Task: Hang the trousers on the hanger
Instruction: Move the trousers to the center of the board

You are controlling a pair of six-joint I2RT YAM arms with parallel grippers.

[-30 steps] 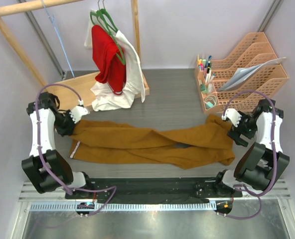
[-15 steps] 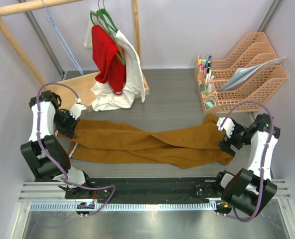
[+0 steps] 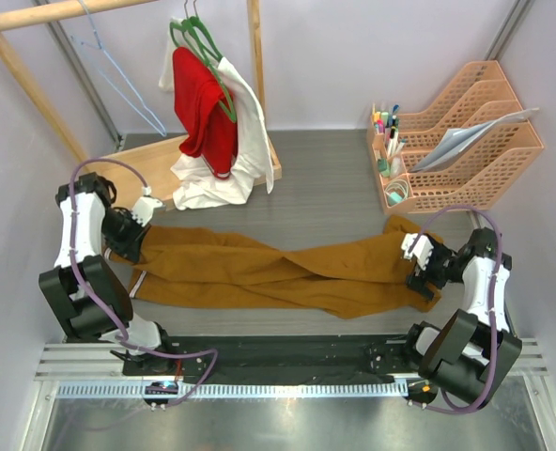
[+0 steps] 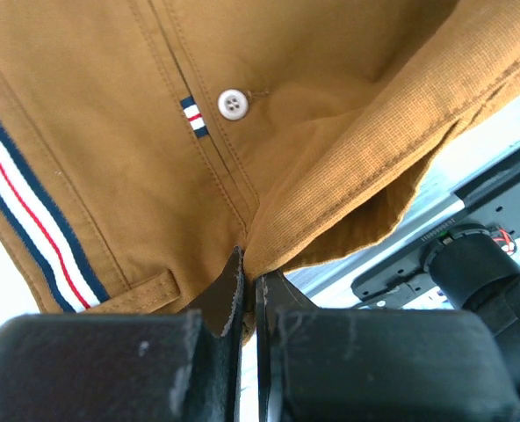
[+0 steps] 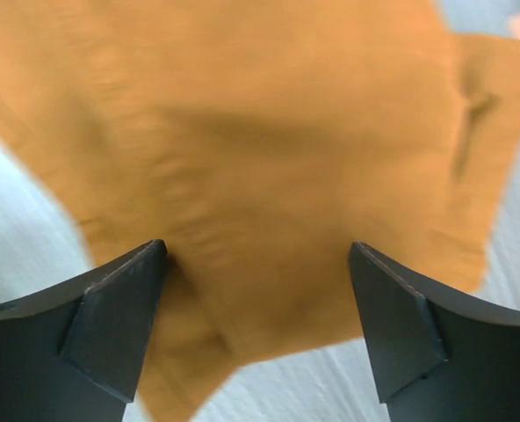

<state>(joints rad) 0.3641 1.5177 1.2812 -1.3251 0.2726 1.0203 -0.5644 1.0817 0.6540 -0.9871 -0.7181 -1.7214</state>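
Grey tabletop [image 3: 325, 188] bears rumpled ochre trousers [image 3: 259, 268], left fingers [image 4: 220, 299] pinching them, right fingers [image 5: 119, 325] spread, perhaps touching.

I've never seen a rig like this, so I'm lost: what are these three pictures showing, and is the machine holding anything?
It is two robot arms bolted at the table's near edge, each ending in a two-finger gripper. The wide picture comes from a camera above and behind them; the two close-ups come from cameras on the wrists. Brown trousers lie on the table, stretched between the arms. The left gripper is pinched shut on the waistband edge, near a button. The right gripper is open, its fingers spread over the cloth at the other end; that picture is blurred. At the back a blue hanger hangs bare from a wooden rail, near a red garment and a white garment. Trays and pens stand at the right.
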